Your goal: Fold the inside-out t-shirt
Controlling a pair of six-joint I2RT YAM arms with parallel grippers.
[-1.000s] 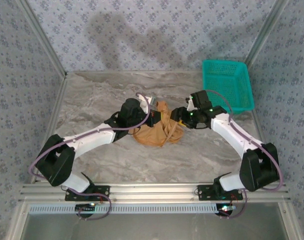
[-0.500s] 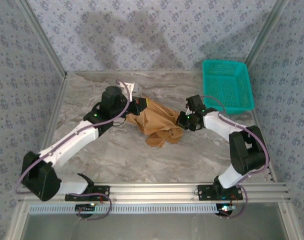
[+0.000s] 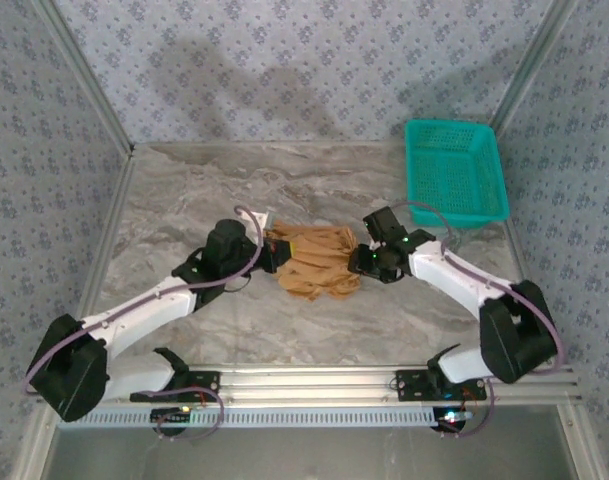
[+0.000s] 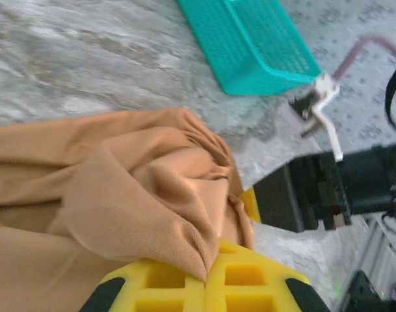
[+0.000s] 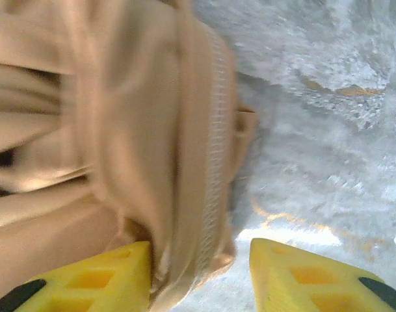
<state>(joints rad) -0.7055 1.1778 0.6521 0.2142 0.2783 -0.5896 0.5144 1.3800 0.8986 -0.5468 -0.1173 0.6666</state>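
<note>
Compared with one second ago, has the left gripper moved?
Yes. The left gripper, shut on the shirt, has moved left, away from the basket.

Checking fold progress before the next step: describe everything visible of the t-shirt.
The t-shirt is tan-brown soft cloth, bunched into a creased heap, not folded flat. It lies on the marble table. A stitched hem shows in the right wrist view. The left end effector is shut on a fold; the right end effector stands open around the hemmed edge.
</note>
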